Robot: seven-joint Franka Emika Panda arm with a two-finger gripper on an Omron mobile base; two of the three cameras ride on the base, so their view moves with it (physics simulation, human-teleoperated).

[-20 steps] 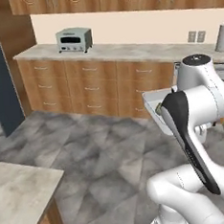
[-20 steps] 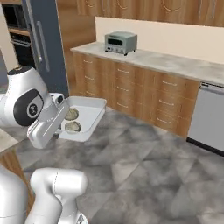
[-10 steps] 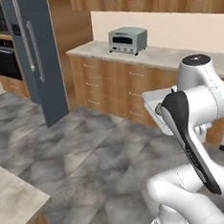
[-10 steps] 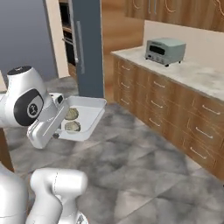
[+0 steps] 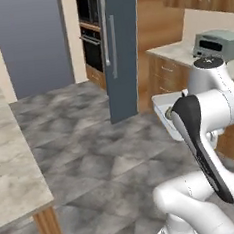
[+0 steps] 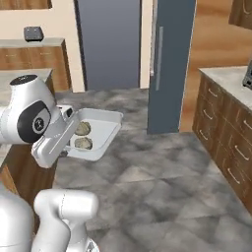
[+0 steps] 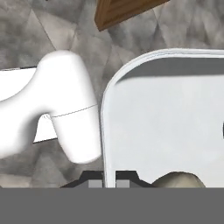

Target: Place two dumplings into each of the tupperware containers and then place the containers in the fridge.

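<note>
The gripper (image 7: 109, 181) is pressed together on the near rim of a pale container (image 6: 101, 133), held level above the grey stone floor (image 6: 162, 187). Two tan dumplings (image 6: 82, 136) sit side by side in the container's near end, close to the gripper. Farther off, beyond open floor, stands the tall slate-grey fridge (image 6: 170, 64) with its vertical bar handle (image 6: 159, 57), left of a wooden cabinet run (image 6: 224, 133).

Grey marbled floor (image 5: 92, 156) spreads between a stone-topped worktop (image 5: 10, 163) on a wooden leg and wood drawer cabinets (image 6: 224, 133). A built-in oven (image 5: 91, 36) sits in a beige wall (image 6: 59, 19).
</note>
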